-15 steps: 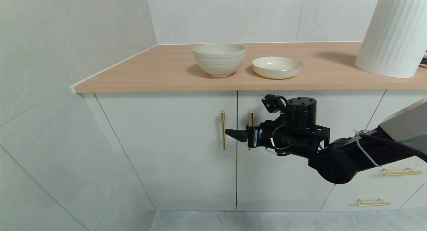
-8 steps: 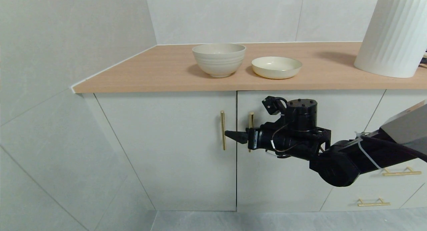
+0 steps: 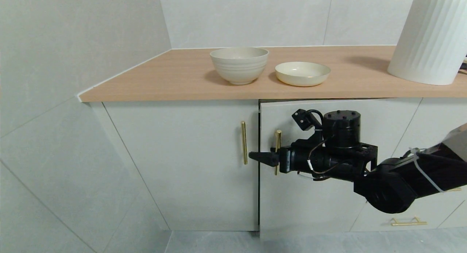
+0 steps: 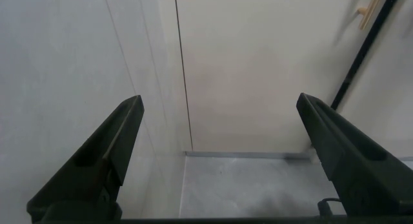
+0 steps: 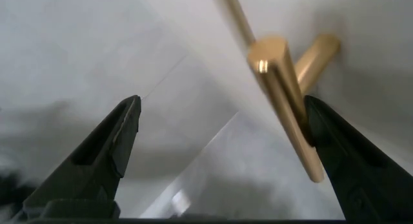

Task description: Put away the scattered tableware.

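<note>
A deep cream bowl [image 3: 239,65] and a shallow cream dish [image 3: 302,73] stand side by side on the wooden counter [image 3: 164,81]. Below them my right gripper [image 3: 268,158] is at the right cabinet door [image 3: 310,209], which stands slightly ajar. Its fingers are open, with the door's gold handle [image 3: 278,147] between them. In the right wrist view that handle [image 5: 284,95] lies close against one finger of the right gripper [image 5: 222,159]. My left gripper [image 4: 219,159] hangs open and empty in front of the cabinet.
The left cabinet door [image 3: 189,165] is closed, and its gold handle [image 3: 243,142] sits just beside my right fingertip. A tall white ribbed container [image 3: 430,37] stands on the counter's right end. Drawers with gold pulls [image 3: 404,221] lie lower right. A tiled wall bounds the left.
The right cabinet door has swung out a little, showing a dark gap at its top and side. My right gripper has drawn back with the handle.
</note>
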You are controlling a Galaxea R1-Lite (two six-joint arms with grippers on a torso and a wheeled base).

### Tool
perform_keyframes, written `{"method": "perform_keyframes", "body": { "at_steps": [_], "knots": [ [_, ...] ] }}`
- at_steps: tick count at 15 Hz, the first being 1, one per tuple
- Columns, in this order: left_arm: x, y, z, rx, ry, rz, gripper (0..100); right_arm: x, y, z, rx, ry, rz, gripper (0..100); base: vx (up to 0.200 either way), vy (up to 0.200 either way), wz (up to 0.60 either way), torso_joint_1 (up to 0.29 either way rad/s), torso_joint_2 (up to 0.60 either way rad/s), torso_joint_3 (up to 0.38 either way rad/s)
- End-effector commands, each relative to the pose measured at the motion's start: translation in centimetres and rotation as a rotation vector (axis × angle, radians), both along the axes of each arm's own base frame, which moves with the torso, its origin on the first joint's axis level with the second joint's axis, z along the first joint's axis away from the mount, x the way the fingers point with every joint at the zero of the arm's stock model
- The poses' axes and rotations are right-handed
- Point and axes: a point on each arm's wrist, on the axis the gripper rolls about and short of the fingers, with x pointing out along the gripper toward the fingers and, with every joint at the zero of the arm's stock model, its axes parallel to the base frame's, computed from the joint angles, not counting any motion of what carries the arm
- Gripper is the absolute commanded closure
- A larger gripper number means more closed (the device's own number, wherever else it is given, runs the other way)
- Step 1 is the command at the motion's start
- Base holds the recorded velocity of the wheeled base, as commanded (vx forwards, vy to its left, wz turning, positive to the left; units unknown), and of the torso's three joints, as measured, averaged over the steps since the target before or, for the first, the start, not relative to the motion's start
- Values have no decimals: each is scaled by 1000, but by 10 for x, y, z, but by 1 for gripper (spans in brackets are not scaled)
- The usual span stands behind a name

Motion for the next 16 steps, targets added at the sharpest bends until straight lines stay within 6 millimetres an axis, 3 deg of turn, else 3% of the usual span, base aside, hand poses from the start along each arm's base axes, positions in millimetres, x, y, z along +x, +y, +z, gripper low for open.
{"method": "perform_keyframes", "body": {
  "at_steps": [1, 5, 10, 16],
  "knots": [
    [0, 0, 0, 0, 0, 0, 0, -21, -12, 17, 25, -19, 53, 0, 0, 0, 0, 0, 0, 0],
    [0, 0, 0, 0, 2, 2, 0, -50, -25, 20, 18, -5, 85, 0, 0, 0, 0, 0, 0, 0],
    [0, 0, 0, -2, 2, 2, 0, -100, -43, 25, 22, 1, 172, 0, 0, 0, 0, 0, 0, 0],
    [0, 0, 0, 5, -1, 0, 0, -123, -54, 18, 7, 24, 196, 0, 0, 0, 0, 0, 0, 0]
  ]
}}
